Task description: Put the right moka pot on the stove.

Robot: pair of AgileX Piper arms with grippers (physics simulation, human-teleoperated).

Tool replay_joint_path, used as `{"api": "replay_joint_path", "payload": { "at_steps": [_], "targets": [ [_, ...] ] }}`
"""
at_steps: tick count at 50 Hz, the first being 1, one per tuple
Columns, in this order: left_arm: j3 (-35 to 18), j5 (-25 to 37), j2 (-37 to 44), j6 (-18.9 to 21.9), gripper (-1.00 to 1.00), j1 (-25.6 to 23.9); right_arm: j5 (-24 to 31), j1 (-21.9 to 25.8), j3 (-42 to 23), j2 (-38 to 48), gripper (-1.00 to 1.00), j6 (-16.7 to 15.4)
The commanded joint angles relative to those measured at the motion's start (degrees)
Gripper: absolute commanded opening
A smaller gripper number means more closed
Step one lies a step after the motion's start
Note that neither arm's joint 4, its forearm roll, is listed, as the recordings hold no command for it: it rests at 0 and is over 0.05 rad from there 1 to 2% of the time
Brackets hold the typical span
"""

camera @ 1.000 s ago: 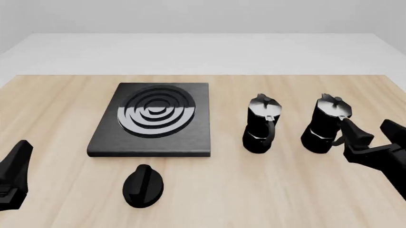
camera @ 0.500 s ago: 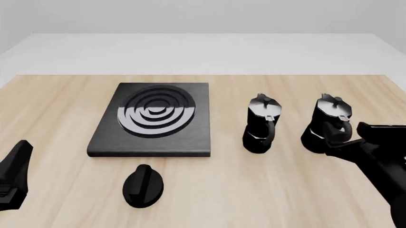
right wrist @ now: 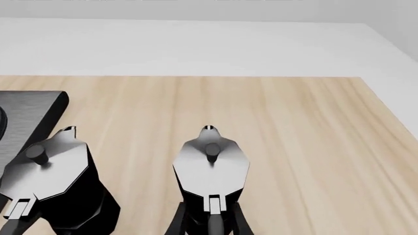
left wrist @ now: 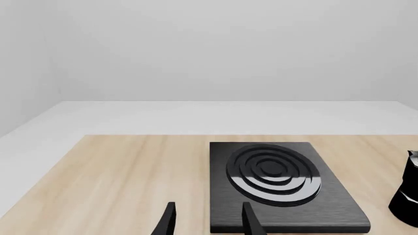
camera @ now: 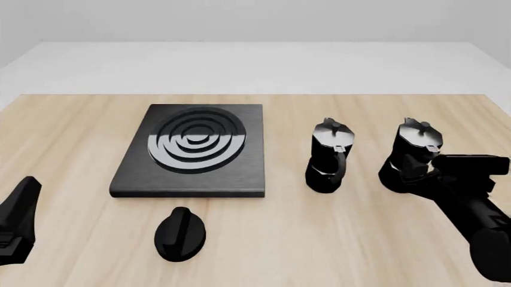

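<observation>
1. The right moka pot stands upright on the wooden table, at about 3 o'clock from the stove and well apart from it.
2. The other moka pot stands upright between the stove and the right moka pot, touching neither.
3. The stove lies flat on the table, left of centre; nothing rests on its concentric rings.
4. A small black oval knob lies at 6 o'clock from the stove, just beside its near edge.
5. The right gripper sits at the handle side of the right moka pot, at the pot's 5 o'clock in the front view. In the right wrist view its fingers stand either side of the pot's handle, below the lid. Whether they press on the handle cannot be told.
6. The left gripper is held low at 8 o'clock from the stove, fingers spread apart and holding nothing.
</observation>
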Motion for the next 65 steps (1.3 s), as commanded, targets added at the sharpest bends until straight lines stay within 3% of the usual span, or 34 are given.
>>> {"api": "replay_joint_path", "payload": {
  "at_steps": [1,6,11,26,37,51,65],
  "targets": [
    [0.00,0.00,0.00,0.00,1.00,0.00,-2.90,-0.25,0.30,2.70,-1.00,0.64],
    [0.00,0.00,0.00,0.00,1.00,0.00,-2.14,0.06,0.39,1.92,-1.00,0.82],
    [0.00,0.00,0.00,0.00,1.00,0.00,0.39,0.88,1.83,-4.39,-1.00,-0.63],
    [0.00,0.00,0.00,0.00,1.00,0.00,24.74,4.22,0.65,-35.53,-1.00,-1.76],
    [0.00,0.00,0.00,0.00,1.00,0.00,34.01,4.94,-1.13,-45.84,-1.00,-2.23],
    [0.00,0.00,0.00,0.00,1.00,0.00,44.72,9.44,-6.46,-54.12,-1.00,-2.11],
    [0.00,0.00,0.00,0.00,1.00,0.00,47.66,16.14,-14.01,-51.45,-1.00,-0.78]
  ]
}}
